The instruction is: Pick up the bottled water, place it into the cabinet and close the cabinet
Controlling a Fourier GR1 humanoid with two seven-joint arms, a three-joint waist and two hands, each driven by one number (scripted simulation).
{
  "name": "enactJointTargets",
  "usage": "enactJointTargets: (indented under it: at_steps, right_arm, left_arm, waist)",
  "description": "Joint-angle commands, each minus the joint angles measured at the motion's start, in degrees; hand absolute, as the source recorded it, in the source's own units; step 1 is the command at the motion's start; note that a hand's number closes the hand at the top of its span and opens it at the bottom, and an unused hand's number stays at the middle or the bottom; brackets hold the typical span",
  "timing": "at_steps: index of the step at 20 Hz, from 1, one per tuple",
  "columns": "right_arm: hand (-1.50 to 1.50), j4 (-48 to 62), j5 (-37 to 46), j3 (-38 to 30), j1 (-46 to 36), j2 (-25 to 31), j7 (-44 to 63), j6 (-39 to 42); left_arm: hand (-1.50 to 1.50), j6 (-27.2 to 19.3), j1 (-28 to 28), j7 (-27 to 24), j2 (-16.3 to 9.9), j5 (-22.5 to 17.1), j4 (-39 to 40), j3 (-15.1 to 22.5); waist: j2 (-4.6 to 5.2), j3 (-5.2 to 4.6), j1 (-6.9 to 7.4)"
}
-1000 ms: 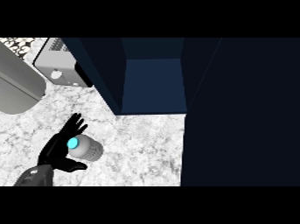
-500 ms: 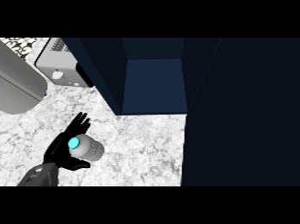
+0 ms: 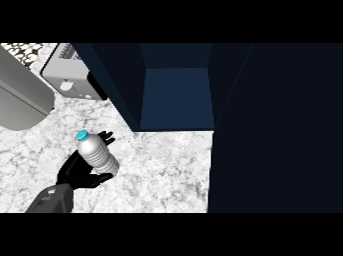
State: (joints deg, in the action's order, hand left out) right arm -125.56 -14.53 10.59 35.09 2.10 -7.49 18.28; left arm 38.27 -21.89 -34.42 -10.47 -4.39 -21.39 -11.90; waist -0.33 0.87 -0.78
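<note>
The water bottle [image 3: 98, 154], silvery with a cyan cap [image 3: 82, 134], is tilted with its cap pointing up-left, over the marble counter [image 3: 159, 165]. My left hand [image 3: 76, 173] is under it at the lower left, fingers stretched out past its body. The dark blue cabinet [image 3: 178, 95] stands open just up and to the right of the bottle, its inside bare. Its door [image 3: 285, 125] fills the right side of the view as a large dark panel. My right hand does not show.
A grey boxy appliance with a knob [image 3: 70, 75] stands at the back left, beside the cabinet's left wall. A large grey rounded object [image 3: 8, 95] lies at the far left. Bare marble lies in front of the cabinet opening.
The bottle, earlier seen cap-on from above, now shows its side, tilted. My left hand's fingers, spread before, are still open behind it, and it sits a little nearer the cabinet.
</note>
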Motion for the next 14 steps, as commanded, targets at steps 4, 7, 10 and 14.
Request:
enactJointTargets:
  at_steps: [4,7,10,14]
  right_arm:
    - [-1.5,-0.1,-2.31,-1.51,1.37,0.8,-1.66,1.56]
    - [-1.5,1.81,-0.87,-2.39,-0.42,1.18,-1.86,1.27]
    - [-1.5,-0.82,1.55,1.46,2.14,-0.49,-0.87,-0.27]
    - [-1.5,2.52,-0.67,-1.37,-0.82,0.1,-2.14,0.42]
  left_arm:
    - [1.5,8.48,-0.88,-3.03,2.74,0.49,1.7,2.32]
    - [1.5,6.91,-0.68,-1.86,5.27,-0.74,1.04,2.1]
    - [1.5,6.53,1.29,-3.61,4.97,0.75,-1.32,3.96]
    - [1.5,2.7,2.9,-6.07,4.24,-0.3,-3.16,2.77]
  waist:
    - [0.59,-0.99,-0.68]
    - [0.49,-0.94,-0.16]
    - [0.34,-0.93,0.01]
    - [0.33,-0.89,0.42]
